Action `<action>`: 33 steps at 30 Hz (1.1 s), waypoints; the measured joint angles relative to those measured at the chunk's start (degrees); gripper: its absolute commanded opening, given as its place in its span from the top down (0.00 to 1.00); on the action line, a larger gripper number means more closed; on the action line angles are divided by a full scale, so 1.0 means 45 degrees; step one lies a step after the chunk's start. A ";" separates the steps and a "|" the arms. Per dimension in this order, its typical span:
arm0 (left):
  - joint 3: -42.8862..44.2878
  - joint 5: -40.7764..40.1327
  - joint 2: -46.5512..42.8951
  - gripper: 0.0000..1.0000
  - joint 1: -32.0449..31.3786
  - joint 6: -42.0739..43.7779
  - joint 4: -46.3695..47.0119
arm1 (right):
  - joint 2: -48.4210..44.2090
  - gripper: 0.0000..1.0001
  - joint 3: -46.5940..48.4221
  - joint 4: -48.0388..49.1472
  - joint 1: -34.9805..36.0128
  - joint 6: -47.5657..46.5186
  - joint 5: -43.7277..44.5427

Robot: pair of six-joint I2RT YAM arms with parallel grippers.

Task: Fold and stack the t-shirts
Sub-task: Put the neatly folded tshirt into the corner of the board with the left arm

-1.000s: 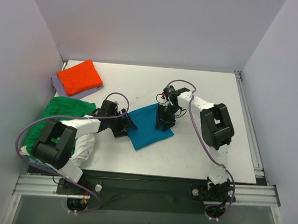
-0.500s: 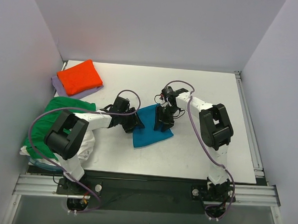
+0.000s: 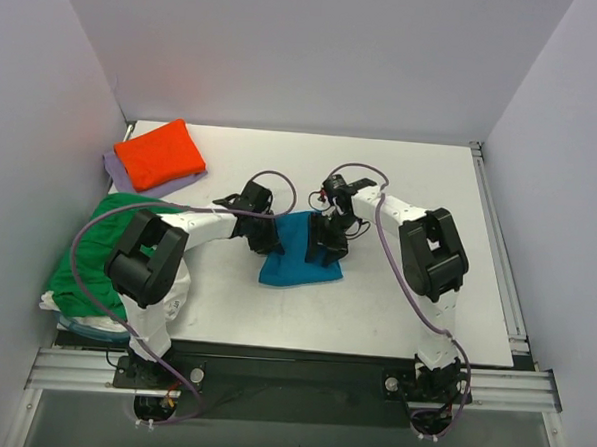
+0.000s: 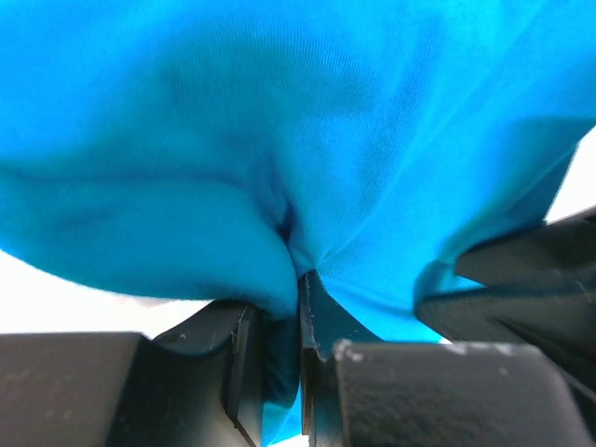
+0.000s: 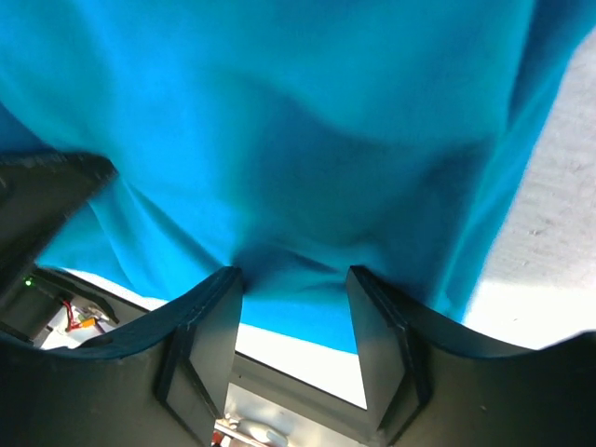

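**One grip sure, one unclear**

My left pincer [image 4: 300, 279] pinches a fold of the teal-blue t-shirt [image 3: 298, 269]. Cloth bunches between the parted fingers of the right pincer [image 5: 293, 279]; grip I cannot tell. Shirt lies between both, on the bench [image 3: 410, 189].

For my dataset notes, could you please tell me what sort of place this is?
Probably a lab robot cell: a white table boxed in by plain walls, the left arm and right arm based at an aluminium rail, and a teal-blue t-shirt.
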 measured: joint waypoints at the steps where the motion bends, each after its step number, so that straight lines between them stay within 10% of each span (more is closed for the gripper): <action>1: 0.0345 -0.0146 0.0126 1.00 0.0005 0.0379 -0.0418 | -0.0073 0.49 -0.0053 0.0015 -0.0058 -0.0005 -0.0010; 33: 1.0418 -0.6902 0.3779 1.00 0.2001 0.8728 -0.9073 | -0.1273 0.48 0.0777 -0.1496 -0.1491 -0.0330 -0.0165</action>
